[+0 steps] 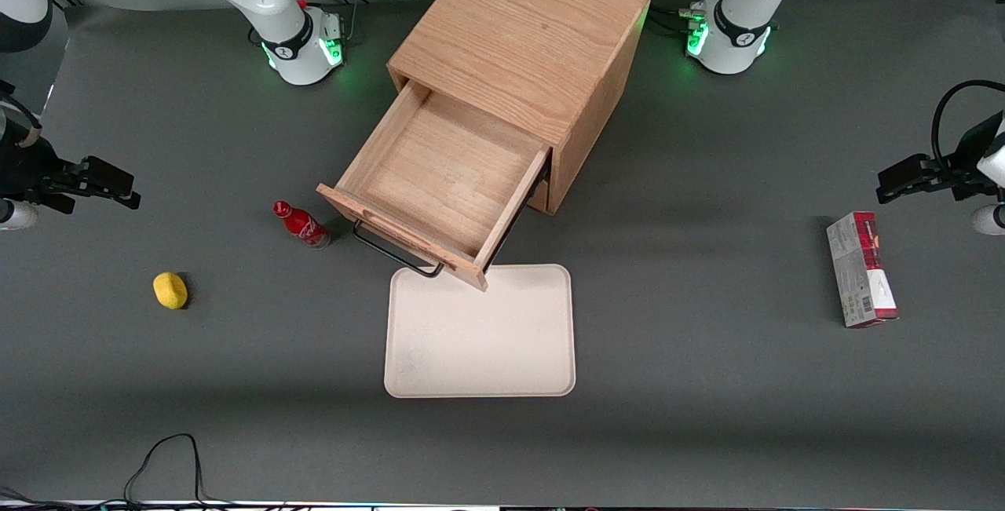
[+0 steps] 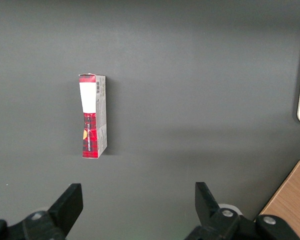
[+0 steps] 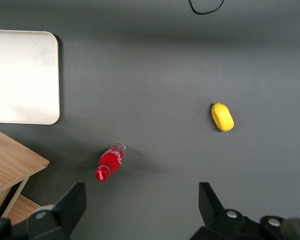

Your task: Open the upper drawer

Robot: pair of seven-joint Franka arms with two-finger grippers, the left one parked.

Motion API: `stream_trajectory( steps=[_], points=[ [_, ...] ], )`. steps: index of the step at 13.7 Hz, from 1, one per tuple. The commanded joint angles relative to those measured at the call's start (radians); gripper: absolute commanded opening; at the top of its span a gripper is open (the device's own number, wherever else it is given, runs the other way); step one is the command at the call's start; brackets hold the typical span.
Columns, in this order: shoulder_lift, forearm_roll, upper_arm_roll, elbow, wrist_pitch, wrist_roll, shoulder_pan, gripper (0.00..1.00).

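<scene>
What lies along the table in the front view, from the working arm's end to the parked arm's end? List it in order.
Open hand → yellow oval object → red bottle → upper drawer, pulled out → red and grey box. The tray and cabinet overlap the drawer sideways, so they are left out.

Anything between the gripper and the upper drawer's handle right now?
Only the red bottle, standing beside the upper drawer, front view; otherwise bare mat up to the open gripper.

Even, bright overhead light — soft shadows, sharp focus, no glare.
</scene>
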Motion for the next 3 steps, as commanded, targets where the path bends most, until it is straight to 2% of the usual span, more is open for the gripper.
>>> stream_trajectory(
  steps=[1, 3],
  points=[
    [0.003, -0.009, 0.001, 0.01, -0.011, -0.028, -0.005, 1.0],
    [0.002, -0.009, 0.001, 0.01, -0.012, -0.028, -0.005, 1.0]
  ],
)
